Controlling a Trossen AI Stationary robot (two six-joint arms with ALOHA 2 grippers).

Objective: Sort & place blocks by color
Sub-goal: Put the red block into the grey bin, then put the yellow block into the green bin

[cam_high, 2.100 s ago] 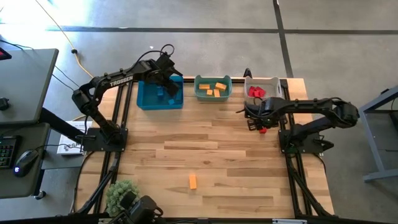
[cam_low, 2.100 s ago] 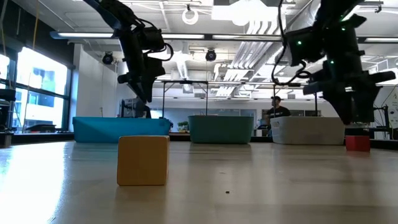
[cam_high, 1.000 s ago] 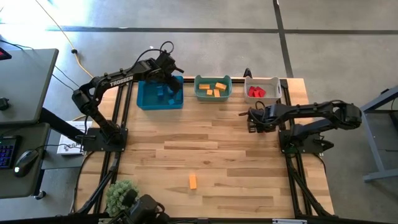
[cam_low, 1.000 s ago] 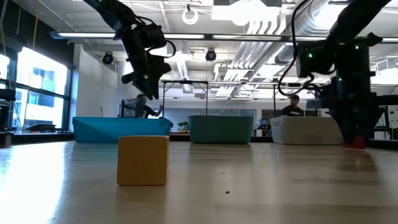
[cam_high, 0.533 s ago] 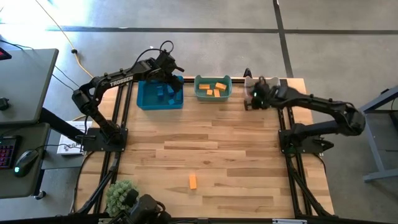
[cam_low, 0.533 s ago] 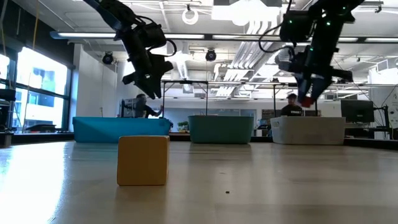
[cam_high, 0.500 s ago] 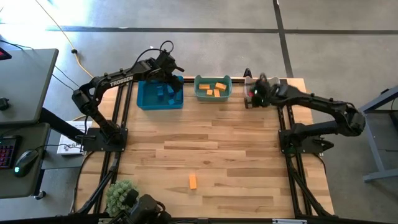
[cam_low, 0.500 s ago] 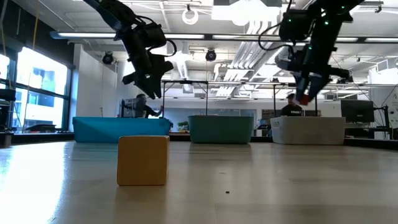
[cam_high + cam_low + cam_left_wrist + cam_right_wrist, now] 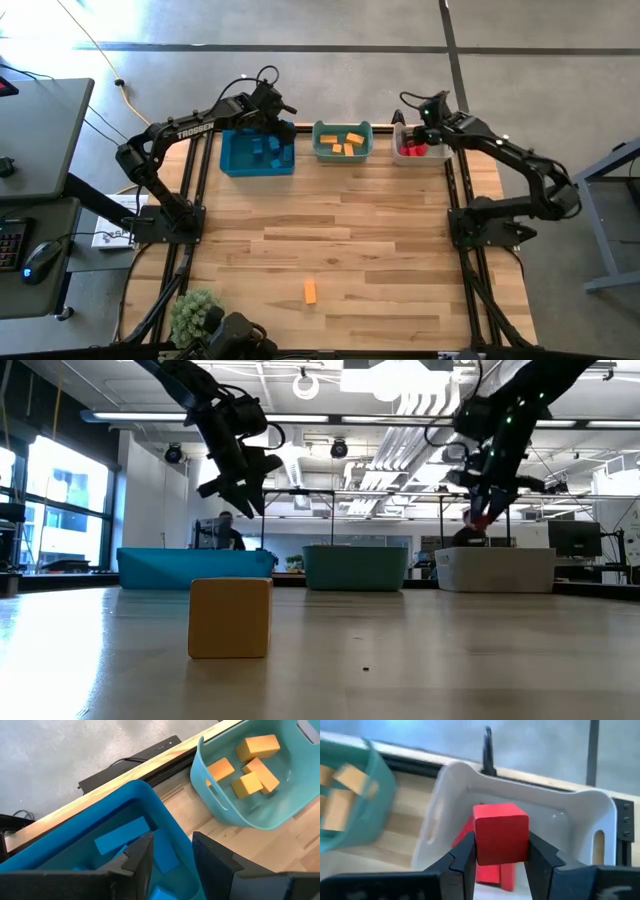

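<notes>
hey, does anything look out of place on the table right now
One thing: a lone orange block lies on the bare near part of the table, far from the teal bin along the far edge that holds the other orange blocks. It is unsorted.

Left hand (image 9: 172, 865), seemingly empty, over blue bin (image 9: 75, 840); teal bin (image 9: 220, 805) beside.

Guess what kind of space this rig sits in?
Likely a robotics lab or open workshop: exposed ducts overhead, bare concrete floor, desk with keyboard and mouse beside the table, and a person at the back.
</notes>
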